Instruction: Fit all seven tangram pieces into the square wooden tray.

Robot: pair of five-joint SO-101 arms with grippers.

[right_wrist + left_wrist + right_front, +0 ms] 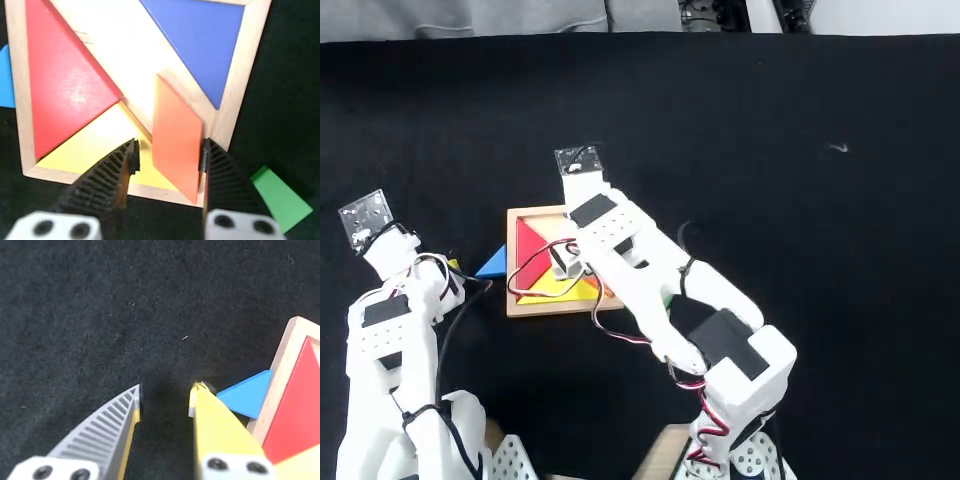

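The square wooden tray [516, 306] lies at the middle of the black table. Within its rim [244, 75] lie a red triangle [65, 90], a yellow triangle [95, 152] and a dark blue triangle [200, 40]. An orange parallelogram [177, 140] rests tilted, one end over the rim. My right gripper [168, 150] stands open around it, one finger against its edge. A light blue triangle [245, 392] lies on the cloth against the tray's outer rim [280, 370]. My left gripper [165, 390] is open and holds nothing, just beside that triangle. A green piece [280, 200] lies outside the tray.
The right arm [650, 280] reaches over the tray from the front and hides part of it. The left arm [390, 320] stands at the table's left. Black cloth stretches open behind and to the right of the tray.
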